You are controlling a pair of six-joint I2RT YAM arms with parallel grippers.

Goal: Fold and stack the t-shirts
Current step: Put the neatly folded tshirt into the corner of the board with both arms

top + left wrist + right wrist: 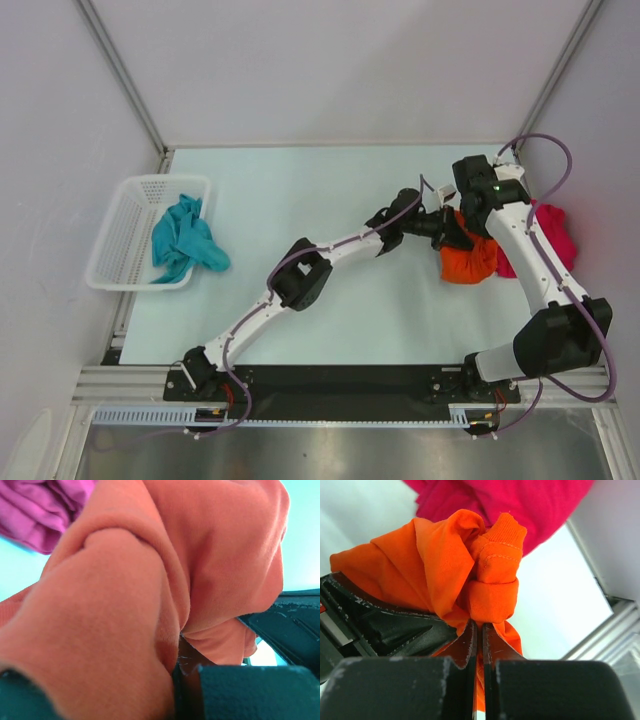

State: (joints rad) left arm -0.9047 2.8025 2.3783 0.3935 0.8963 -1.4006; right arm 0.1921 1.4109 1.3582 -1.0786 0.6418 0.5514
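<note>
In the overhead view the left gripper and the right gripper meet right of centre in the frame, both at the top of the orange t-shirt. The shirt hangs below them as a crumpled bundle, and whether its lower edge touches the table cannot be told. The crimson t-shirt lies bunched just to its right, partly under the right arm. At far left the teal t-shirt spills over the right wall of the white mesh basket onto the table.

The left wrist view is almost filled with orange cloth. A fold runs down into the narrow gap between the dark fingers at the bottom of the frame, so this gripper pinches the shirt. Crimson cloth shows at upper left.

In the right wrist view the jaws stand nearly together at bottom centre with a thin strip of orange fabric clamped between them. A ribbed hem or cuff is rolled just above, and crimson cloth sits along the top.

The step appears to be passing the orange shirt from the left gripper to the right; no folding has begun. Next, the left gripper probably needs to let go, and the right gripper to take the bunched shirt to the crimson one at the right and release it.
</note>
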